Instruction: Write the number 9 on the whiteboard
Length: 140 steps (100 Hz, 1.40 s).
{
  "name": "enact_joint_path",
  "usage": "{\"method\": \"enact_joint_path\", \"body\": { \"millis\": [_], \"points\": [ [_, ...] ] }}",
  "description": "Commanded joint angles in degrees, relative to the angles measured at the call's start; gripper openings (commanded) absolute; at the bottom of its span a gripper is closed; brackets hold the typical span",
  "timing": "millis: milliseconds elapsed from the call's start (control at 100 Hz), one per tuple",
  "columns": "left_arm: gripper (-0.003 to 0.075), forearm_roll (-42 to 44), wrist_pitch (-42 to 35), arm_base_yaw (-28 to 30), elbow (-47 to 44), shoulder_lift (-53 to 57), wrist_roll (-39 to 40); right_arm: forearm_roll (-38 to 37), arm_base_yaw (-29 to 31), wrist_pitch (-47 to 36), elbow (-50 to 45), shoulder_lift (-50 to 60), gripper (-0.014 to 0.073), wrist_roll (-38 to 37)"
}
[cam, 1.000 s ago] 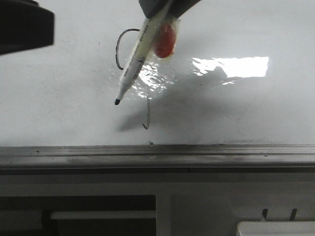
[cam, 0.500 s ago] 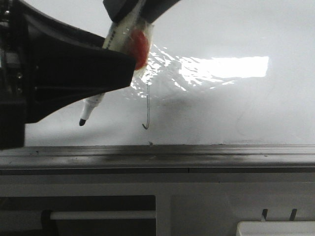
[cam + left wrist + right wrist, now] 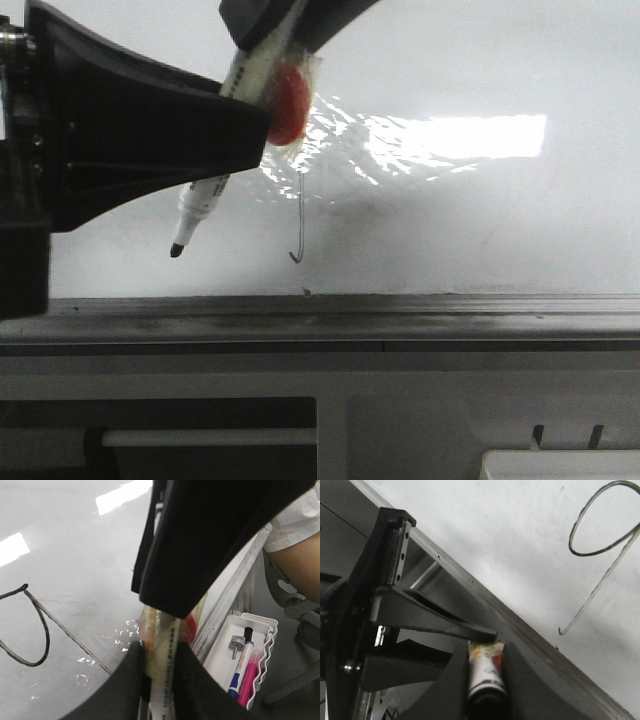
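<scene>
The whiteboard (image 3: 480, 220) bears the number 9 (image 3: 300, 215); in the front view only its straight tail and small hook show, because my left gripper covers the loop. The loop shows in the left wrist view (image 3: 40, 630) and the tail with part of the loop in the right wrist view (image 3: 600, 530). A white marker (image 3: 200, 205) with a black tip hangs above the board, left of the tail, tip off the surface. My right gripper (image 3: 275, 40) is shut on its upper end (image 3: 485, 677). My left gripper (image 3: 255, 130) reaches in from the left, jaws closed around the barrel (image 3: 162, 680).
A dull grey metal edge strip (image 3: 400, 310) runs along the board's near side. Beyond the strip a white tray (image 3: 220, 650) holds a blue marker (image 3: 240, 665) and a pink one (image 3: 250, 677). A person's arm (image 3: 295, 560) shows beside the board.
My left gripper has come in from the left and now covers the loop of the 9. The marker has shifted left and down, away from the tail.
</scene>
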<state>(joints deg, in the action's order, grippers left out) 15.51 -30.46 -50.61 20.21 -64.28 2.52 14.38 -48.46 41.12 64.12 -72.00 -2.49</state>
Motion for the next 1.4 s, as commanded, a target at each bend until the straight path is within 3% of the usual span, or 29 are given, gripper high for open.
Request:
{"method": "enact_joint_path", "body": {
  "millis": [0,90,240,330,530,640,800,960,1390],
  "points": [
    [-0.002,-1.1,-4.6,-0.2,1.8,0.6,0.5,0.8,0.0,-2.2,2.1,1.7,-0.0067,0.4],
    [-0.002,-1.1,-4.6,-0.2,1.8,0.6,0.5,0.4,0.0,-2.2,2.1,1.7,0.0001,0.5],
    [-0.002,-5.7,-4.6,-0.2,1.8,0.6,2.1,0.1,0.0,-4.2,2.1,1.7,0.0286,0.5],
    [-0.002,-13.3,-3.7,-0.2,1.8,0.6,2.1,0.1,0.0,-5.2,2.1,1.7,0.0376,0.5],
    [-0.002,-36.5,-2.5,-0.2,1.8,0.6,-1.4,0.0,0.0,-5.2,2.1,1.7,0.0378,0.5],
    [-0.002,-49.8,-1.4,-0.2,1.8,0.6,-8.2,0.0,0.0,-5.2,2.1,1.7,0.0378,0.4],
    [-0.002,-61.7,1.9,-0.2,3.4,0.3,-16.6,0.0,0.0,-5.1,2.1,1.7,0.0378,0.4],
    [-0.002,-64.2,5.1,-0.2,6.0,-1.7,-18.3,0.5,0.0,-4.4,2.1,1.7,0.0378,0.4],
    [-0.002,-66.8,4.2,-0.2,6.8,-4.4,-18.3,2.2,0.0,-2.1,2.1,1.7,0.0378,0.4]
  ]
}}
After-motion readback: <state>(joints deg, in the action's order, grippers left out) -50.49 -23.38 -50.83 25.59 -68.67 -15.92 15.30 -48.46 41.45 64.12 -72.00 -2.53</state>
